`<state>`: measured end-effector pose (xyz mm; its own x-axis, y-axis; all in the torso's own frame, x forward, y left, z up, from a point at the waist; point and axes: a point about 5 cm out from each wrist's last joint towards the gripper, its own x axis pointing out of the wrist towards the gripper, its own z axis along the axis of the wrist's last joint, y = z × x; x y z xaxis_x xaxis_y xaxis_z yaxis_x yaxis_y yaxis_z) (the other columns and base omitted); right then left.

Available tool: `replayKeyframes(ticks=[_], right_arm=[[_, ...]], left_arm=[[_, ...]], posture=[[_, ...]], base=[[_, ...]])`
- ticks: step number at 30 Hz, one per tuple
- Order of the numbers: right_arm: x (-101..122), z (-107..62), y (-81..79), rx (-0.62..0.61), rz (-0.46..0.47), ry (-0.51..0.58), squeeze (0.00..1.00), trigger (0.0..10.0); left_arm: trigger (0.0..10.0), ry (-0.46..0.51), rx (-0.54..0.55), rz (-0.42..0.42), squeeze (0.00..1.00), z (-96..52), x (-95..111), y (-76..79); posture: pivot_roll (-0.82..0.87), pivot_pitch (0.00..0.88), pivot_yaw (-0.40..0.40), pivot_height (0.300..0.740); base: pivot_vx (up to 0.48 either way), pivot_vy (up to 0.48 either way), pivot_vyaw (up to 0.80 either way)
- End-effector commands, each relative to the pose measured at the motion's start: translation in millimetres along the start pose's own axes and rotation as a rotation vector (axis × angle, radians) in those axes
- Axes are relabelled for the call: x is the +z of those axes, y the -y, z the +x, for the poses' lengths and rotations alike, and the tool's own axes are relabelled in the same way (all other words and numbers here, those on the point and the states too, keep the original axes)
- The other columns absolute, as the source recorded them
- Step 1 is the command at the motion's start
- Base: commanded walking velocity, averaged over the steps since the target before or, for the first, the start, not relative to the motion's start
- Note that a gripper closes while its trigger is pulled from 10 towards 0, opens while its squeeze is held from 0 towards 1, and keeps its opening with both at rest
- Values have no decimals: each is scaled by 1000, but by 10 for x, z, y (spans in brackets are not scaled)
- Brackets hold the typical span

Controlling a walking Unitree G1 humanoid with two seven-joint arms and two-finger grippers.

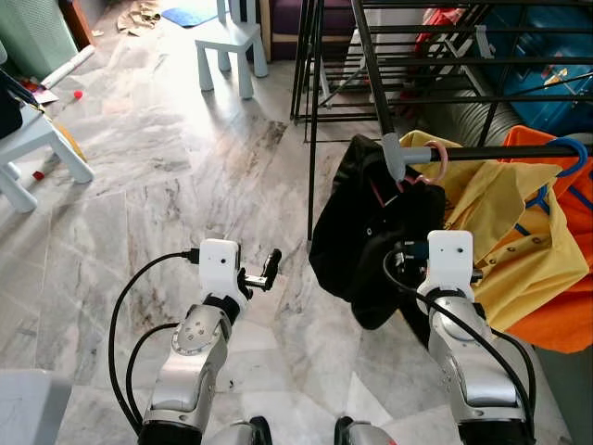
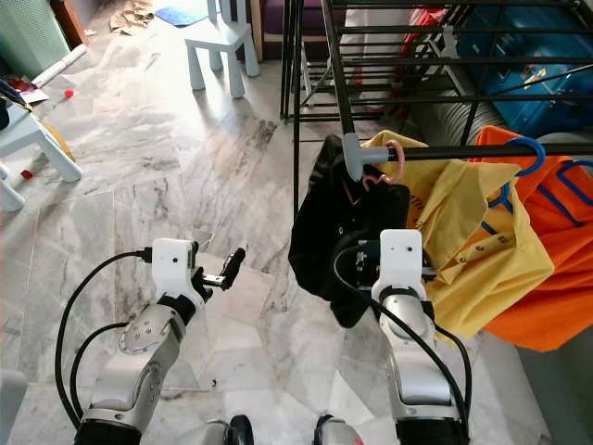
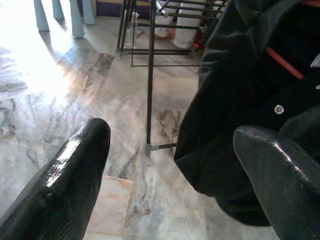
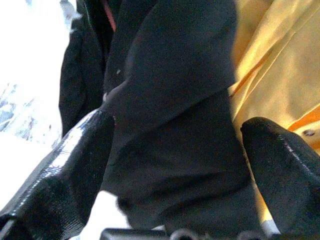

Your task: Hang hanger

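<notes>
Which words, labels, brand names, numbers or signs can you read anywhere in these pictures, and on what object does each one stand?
None: no readable text shows on any object.
Black garment on the black metal drying rack: no visible label.
Yellow shirt and orange garment: no print to read.
White wrist housings of the left gripper and the right arm: blank.
Litter on the marble floor: too small to read.
</notes>
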<state>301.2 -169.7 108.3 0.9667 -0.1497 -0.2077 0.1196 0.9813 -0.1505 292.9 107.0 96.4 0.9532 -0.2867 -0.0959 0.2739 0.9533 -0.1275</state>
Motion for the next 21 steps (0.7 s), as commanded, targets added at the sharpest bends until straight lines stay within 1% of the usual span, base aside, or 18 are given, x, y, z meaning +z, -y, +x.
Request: replayKeyframes(ticks=[1, 4, 6, 7, 10, 12, 16, 17, 18, 19, 21], right_arm=[[-71, 42, 98, -10, -4, -25, 0, 10000], [-103, 94, 155, -3, -21, -36, 0, 10000], [-95, 171, 202, 48, -65, -30, 0, 10000], [-95, 171, 202, 48, -65, -30, 0, 10000], [-78, 243, 260, 67, -81, -37, 0, 10000], [-49, 293, 316, 63, -80, -37, 0, 10000], [55, 380, 330, 118, -85, -3, 0, 10000], [80, 388, 323, 132, -84, 8, 0, 9216], [97, 393, 318, 142, -84, 15, 0, 9216], [122, 400, 308, 160, -90, 26, 0, 6627], [139, 415, 300, 182, -96, 34, 0, 6627]], left_arm=[[10000, -26, -9, 4, 0, -28, -57, 15], [10000, -26, -11, 7, 0, -25, -54, 16], [10000, -25, -9, 9, 0, -21, -51, 8], [10000, -25, -9, 9, 0, -21, -51, 8], [10000, -25, -8, 12, 0, -22, -50, 8], [10000, -26, -8, 14, 0, -22, -51, 9], [10000, -34, -3, 25, 0, -29, -68, 4], [10000, -39, -6, 26, 0, -30, -74, 5], [10000, -43, -8, 27, 0, -31, -78, 5], [10000, -44, -9, 27, 0, -31, -80, 5], [10000, -42, -7, 28, 0, -31, -78, 3]], posture=[[-125, 199, 1, 740], [-123, 199, 1, 740], [-122, 199, 2, 740], [-122, 199, 2, 740], [-121, 198, -2, 740], [-119, 199, -3, 740], [-119, 199, -3, 740], [-119, 199, -3, 740], [-119, 199, -3, 740], [-119, 199, -3, 740], [-119, 199, -3, 740]], base=[[0, 0, 0], [0, 0, 0], [0, 0, 0], [0, 0, 0], [0, 0, 0], [0, 0, 0], [0, 0, 0], [0, 0, 0], [0, 0, 0], [0, 0, 0], [0, 0, 0]])
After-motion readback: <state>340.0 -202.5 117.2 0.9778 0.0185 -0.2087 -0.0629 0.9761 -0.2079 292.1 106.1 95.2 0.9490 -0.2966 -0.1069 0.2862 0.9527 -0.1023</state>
